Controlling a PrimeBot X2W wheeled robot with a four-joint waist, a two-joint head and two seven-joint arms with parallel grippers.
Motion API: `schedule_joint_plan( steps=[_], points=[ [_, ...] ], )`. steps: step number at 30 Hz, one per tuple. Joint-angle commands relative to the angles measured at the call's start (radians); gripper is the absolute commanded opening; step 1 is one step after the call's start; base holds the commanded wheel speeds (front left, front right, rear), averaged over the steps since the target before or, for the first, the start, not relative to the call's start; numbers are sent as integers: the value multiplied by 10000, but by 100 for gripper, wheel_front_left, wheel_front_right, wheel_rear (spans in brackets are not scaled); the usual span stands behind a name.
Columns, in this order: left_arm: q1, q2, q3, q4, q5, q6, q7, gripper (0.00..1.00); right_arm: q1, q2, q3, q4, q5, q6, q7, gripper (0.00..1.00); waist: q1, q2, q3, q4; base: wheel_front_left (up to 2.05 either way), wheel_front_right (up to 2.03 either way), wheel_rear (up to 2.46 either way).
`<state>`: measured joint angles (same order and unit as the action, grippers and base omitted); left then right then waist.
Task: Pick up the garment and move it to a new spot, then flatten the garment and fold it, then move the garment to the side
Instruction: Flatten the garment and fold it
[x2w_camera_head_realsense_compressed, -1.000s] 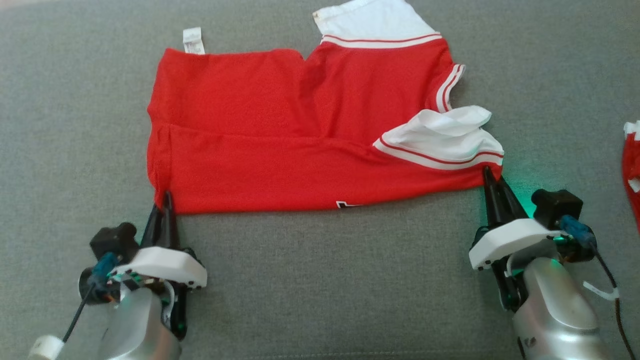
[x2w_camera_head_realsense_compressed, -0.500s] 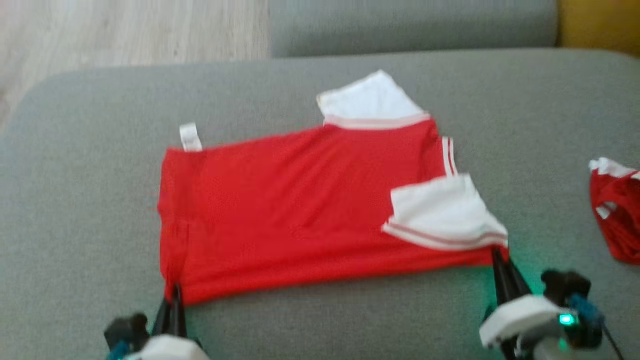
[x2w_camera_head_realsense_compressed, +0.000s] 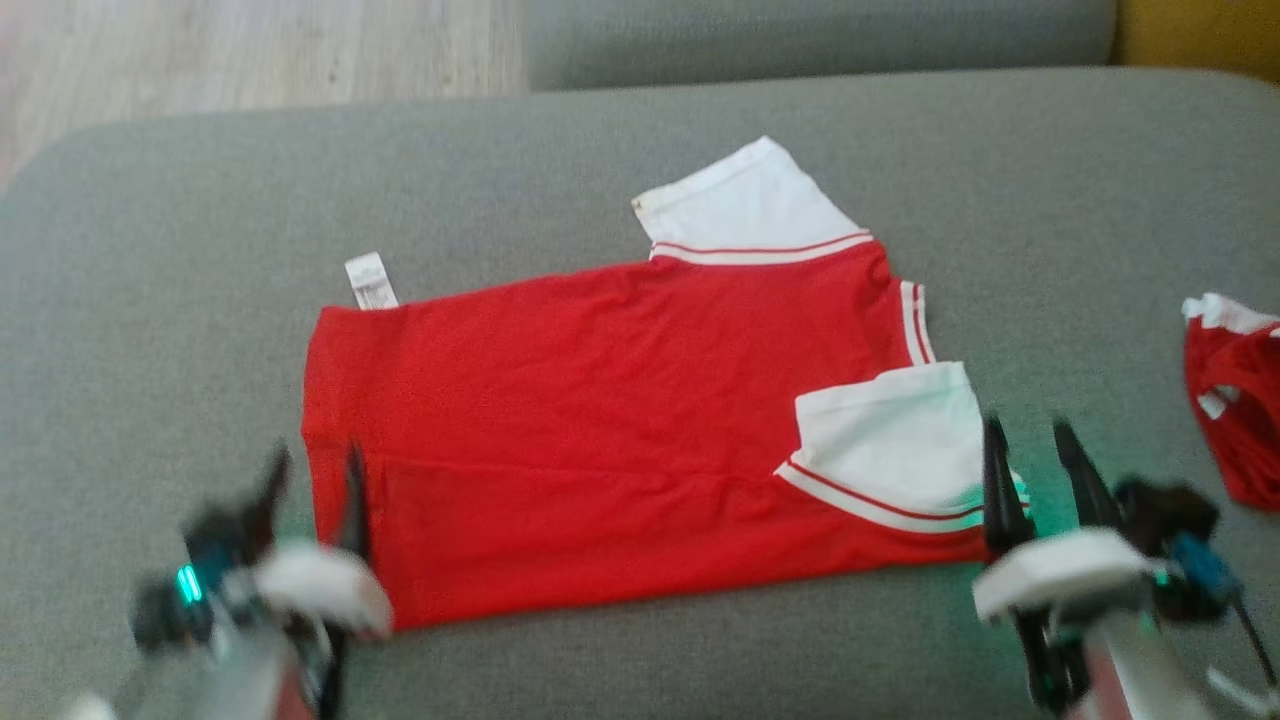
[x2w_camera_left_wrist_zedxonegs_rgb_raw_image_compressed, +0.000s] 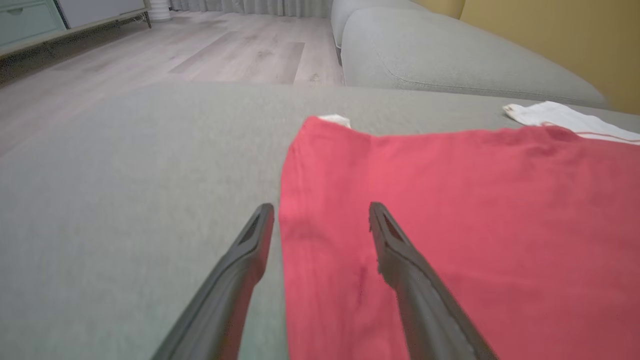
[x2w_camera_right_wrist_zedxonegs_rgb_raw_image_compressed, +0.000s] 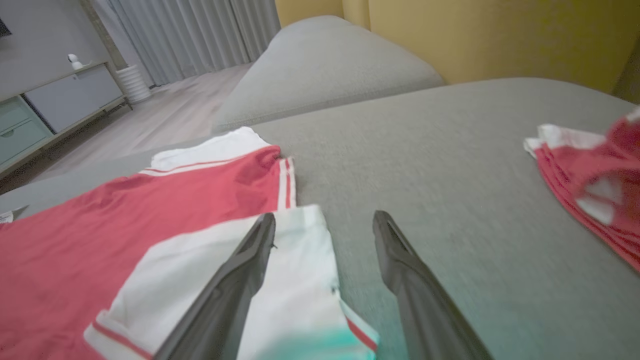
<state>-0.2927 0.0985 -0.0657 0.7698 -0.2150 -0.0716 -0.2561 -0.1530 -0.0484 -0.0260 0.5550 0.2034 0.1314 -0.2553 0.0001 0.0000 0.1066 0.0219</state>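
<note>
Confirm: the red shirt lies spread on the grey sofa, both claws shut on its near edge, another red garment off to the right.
Wrong on the claws: the left claw and right claw are both open, fingers apart, as the two wrist views show. The red shirt does lie spread on the grey sofa, another red garment to the right.

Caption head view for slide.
Open fingers of left gripper and right gripper at the near corners of a red-and-white shirt spread on a grey sofa; second red garment at right.
</note>
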Motion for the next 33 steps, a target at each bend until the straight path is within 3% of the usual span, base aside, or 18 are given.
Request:
schedule_joint_plan(
  steps=[1,7,13,19,28,29,30,32,33],
  points=[
    [-851,435,241,0,86,-72,40,100,-560,-76,373,-300,-92,-7,-65,100,-1,0,249,26,0,0,0],
    [-3365,1393,-317,1559,42,-521,1575,100,-1806,-56,920,-138,-181,-7,-65,100,-1,0,929,-38,0,0,0],
    [-4466,1812,-1366,2315,-824,-585,2467,100,-2590,-100,1394,171,-158,-7,-65,100,-1,0,1472,-164,0,0,0],
    [-4774,2177,-2331,2281,-2180,-588,2455,100,-2907,-180,1547,209,-98,-7,-65,100,-1,0,1812,-216,0,0,0],
    [-5032,2449,-3248,2547,-3326,-589,2102,100,-3245,-285,1767,301,-90,-7,-65,100,-1,0,2015,-222,0,0,0],
    [-5040,2439,-3365,2529,-3473,-589,2102,89,-3320,-315,1823,336,-89,-7,-65,100,-1,0,2027,-209,0,0,0],
    [-5056,2431,-3503,2488,-3607,-589,2102,50,-3412,-345,1875,381,-80,-7,-65,100,-1,0,2045,-187,0,0,0],
    [-5096,2427,-3814,2353,-3866,-590,2075,0,-3653,-412,1986,555,-28,-7,-65,100,-1,0,2081,-123,0,0,0],
    [-5131,2450,-3981,2289,-3959,-590,2040,0,-3830,-447,2070,669,-1,-7,-65,100,-1,0,2107,-78,0,0,0]
  ],
)
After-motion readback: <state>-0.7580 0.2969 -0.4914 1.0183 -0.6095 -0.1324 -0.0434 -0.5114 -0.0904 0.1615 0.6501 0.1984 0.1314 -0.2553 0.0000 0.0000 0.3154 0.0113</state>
